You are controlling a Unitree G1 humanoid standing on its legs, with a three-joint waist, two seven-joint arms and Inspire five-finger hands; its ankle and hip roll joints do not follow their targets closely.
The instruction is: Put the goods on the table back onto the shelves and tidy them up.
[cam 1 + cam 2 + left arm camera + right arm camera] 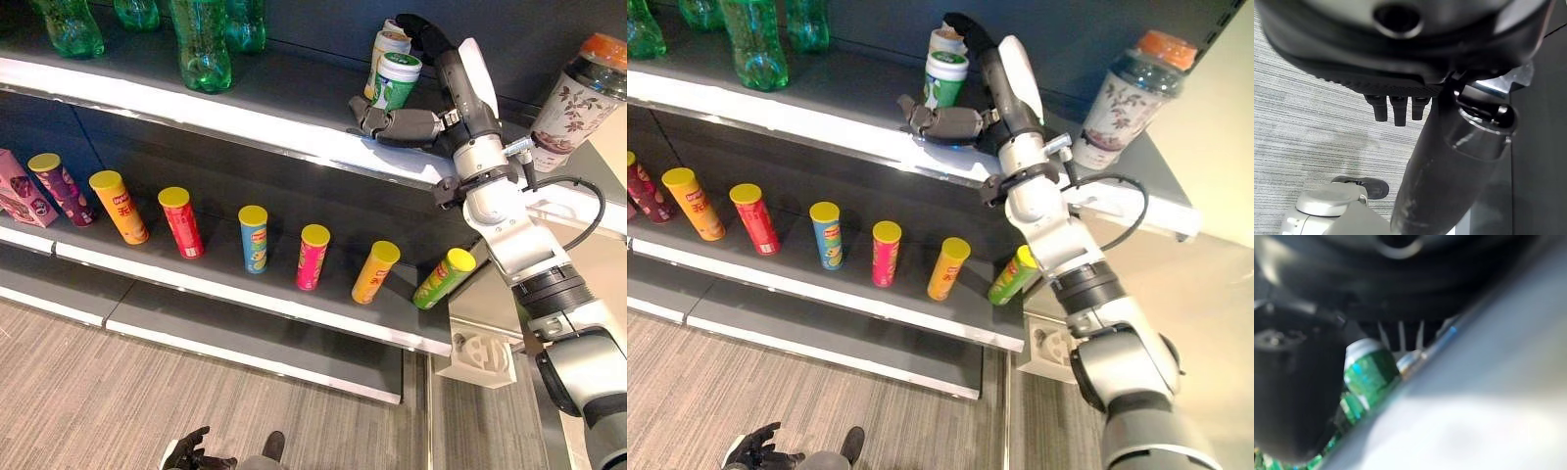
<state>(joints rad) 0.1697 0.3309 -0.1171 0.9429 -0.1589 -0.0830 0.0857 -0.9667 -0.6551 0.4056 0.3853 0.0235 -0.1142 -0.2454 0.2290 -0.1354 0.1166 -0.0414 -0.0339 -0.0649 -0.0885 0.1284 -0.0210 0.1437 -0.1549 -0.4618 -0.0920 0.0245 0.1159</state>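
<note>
Right hand (411, 125) sits upper centre-right in the left eye view, on the top shelf (245, 108), open around the green can (396, 80): fingers reach behind it, thumb lies low in front along the shelf edge. Can stands upright, white lid on top, between open thumb and fingers. A second can (384, 47), cream-coloured, stands just behind it, touching or nearly so; cannot tell which. In the right wrist view the green can (1369, 372) shows past my fingers, clear of the palm. Tea bottle (580, 96) with an orange cap stands at upper right on the same shelf, well apart from my hand. Green soda bottles (201, 44) line the upper left of that shelf. Lower shelf (265, 294) runs across mid-frame with a row of chip tubes (253, 238), yellow lids, spaced apart; the rightmost green tube (443, 278) leans hard to the right, the rest tilt slightly. Pink box (18, 191) sits at the far left end of the row. White socket (480, 357) on the floor at lower right. Left hand (186, 452) hangs at the bottom edge, lower left of centre, over the carpet (98, 392); in the left wrist view its fingers (1396, 108) hang open with nothing in them.
</note>
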